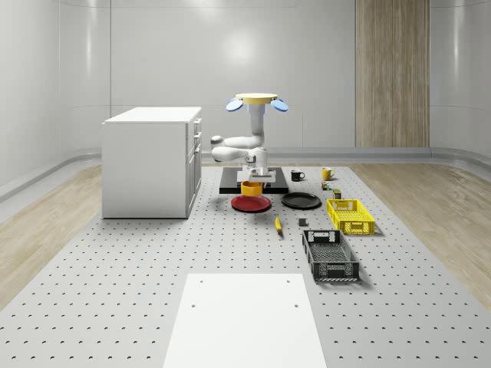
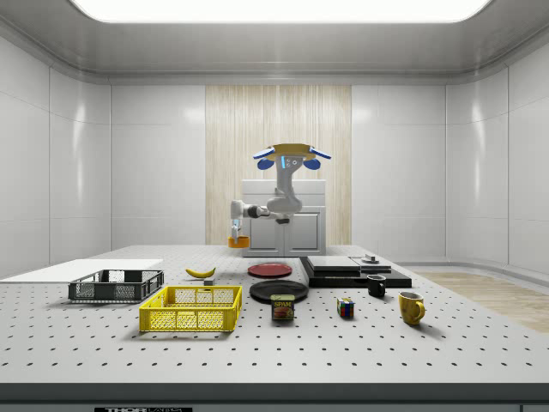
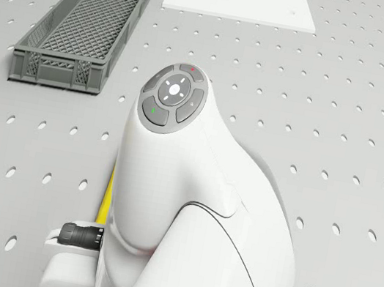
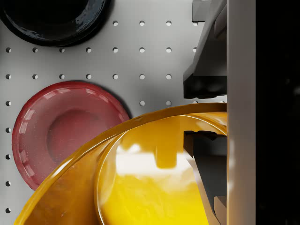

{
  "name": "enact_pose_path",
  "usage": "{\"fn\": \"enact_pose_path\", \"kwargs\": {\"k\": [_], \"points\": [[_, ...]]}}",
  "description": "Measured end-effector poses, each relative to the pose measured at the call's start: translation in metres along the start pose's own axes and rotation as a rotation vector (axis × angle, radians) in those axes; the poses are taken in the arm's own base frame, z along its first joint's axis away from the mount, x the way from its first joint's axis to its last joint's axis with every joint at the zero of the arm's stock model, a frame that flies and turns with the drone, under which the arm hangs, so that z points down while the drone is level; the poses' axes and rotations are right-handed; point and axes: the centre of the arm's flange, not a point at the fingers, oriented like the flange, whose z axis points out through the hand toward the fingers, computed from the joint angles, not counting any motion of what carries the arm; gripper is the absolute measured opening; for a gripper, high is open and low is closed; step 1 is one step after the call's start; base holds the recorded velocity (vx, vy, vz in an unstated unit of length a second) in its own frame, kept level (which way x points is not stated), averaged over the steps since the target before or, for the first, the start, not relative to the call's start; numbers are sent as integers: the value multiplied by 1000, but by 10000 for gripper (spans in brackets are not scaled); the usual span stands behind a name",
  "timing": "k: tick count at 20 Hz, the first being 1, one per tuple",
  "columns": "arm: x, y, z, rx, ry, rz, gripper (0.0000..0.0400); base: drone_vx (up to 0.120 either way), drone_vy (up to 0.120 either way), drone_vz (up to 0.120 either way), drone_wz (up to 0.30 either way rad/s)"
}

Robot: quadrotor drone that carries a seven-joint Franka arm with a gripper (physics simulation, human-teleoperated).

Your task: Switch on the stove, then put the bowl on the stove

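My gripper (image 1: 255, 178) is shut on the rim of the orange-yellow bowl (image 1: 252, 188), one finger inside and one outside. In the side view the bowl (image 2: 238, 242) hangs in the air under the gripper (image 2: 237, 227), above the table. The wrist view puts the bowl (image 4: 154, 178) and gripper (image 4: 206, 115) partly over the red plate (image 4: 65, 126). The flat black stove (image 1: 280, 178) lies just behind the bowl. The drone (image 1: 258, 103) looks down on my arm, bent down and forward. I cannot see whether the stove (image 2: 352, 270) is on.
A white cabinet (image 1: 153, 161) stands beside the stove. A black plate (image 1: 301, 201), banana (image 1: 278, 223), yellow basket (image 1: 350, 215) and grey crate (image 1: 330, 255) lie in front. Two mugs (image 1: 298, 175) sit to the right of the stove. A white sheet (image 1: 245, 318) is nearest.
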Motion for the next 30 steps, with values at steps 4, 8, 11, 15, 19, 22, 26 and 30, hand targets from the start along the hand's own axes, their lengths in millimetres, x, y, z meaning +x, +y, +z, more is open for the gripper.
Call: {"fn": "enact_pose_path", "kwargs": {"k": [4,8,11,15,19,22,26,30], "points": [[0,0,0,0,0,0,100,-120,20,0,0],[0,0,0,0,0,0,100,-120,40,0,0],[0,0,0,0,0,0,100,-120,67,0,0],[0,0,0,0,0,0,100,-120,0,0,0],[0,0,0,0,0,0,100,-120,60,0,0],[0,0,0,0,0,0,100,-120,0,0,0],[0,0,0,0,0,0,100,-120,0,0,0],[0,0,0,0,0,0,100,-120,0,0,0]]}}
